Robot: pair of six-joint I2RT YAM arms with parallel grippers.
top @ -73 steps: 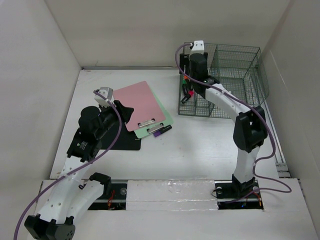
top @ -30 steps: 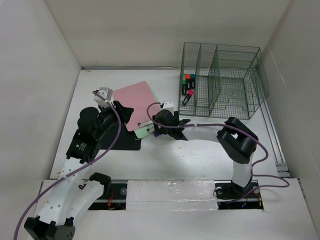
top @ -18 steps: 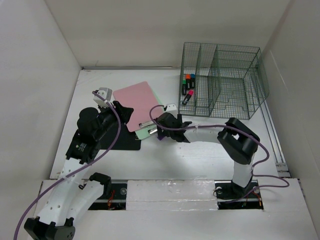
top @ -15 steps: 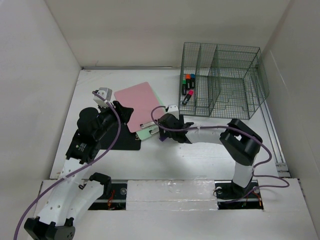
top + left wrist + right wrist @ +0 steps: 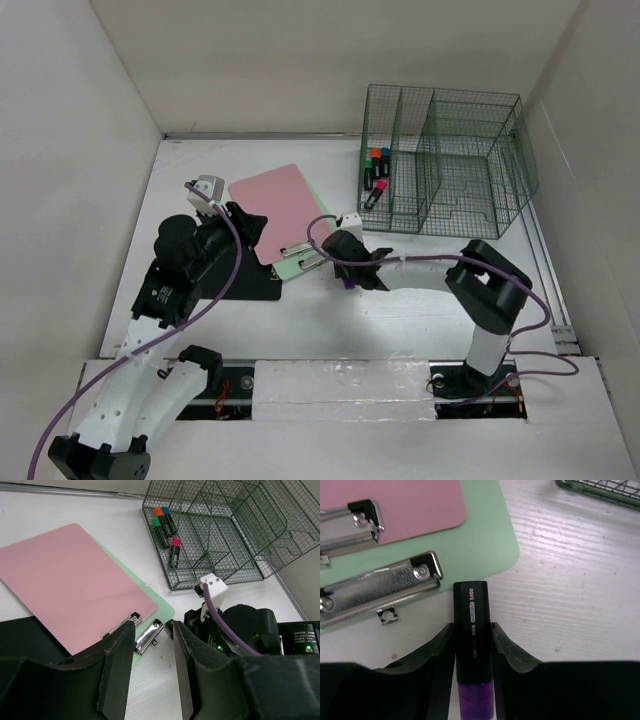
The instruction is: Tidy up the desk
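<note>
The desk (image 5: 400,320) is a white tabletop. My right gripper (image 5: 343,272) is low over it and shut on a purple highlighter with a black cap (image 5: 471,625), just off the clip end of a green clipboard (image 5: 480,550). A pink clipboard (image 5: 275,205) lies on top of the green one (image 5: 292,266). The highlighter's purple end (image 5: 346,284) shows under the gripper. My left gripper (image 5: 152,630) is open and empty, hovering by the pink clipboard's left edge.
A green wire-mesh organizer (image 5: 450,160) stands at the back right, with several highlighters (image 5: 375,175) in its left compartment. A black flat pad (image 5: 255,285) lies under my left arm. White walls border the desk.
My right arm left the organizer, reached across to the clipboards, shut on the purple highlighter and drew it slightly right and toward the near edge. The left arm stayed still.
</note>
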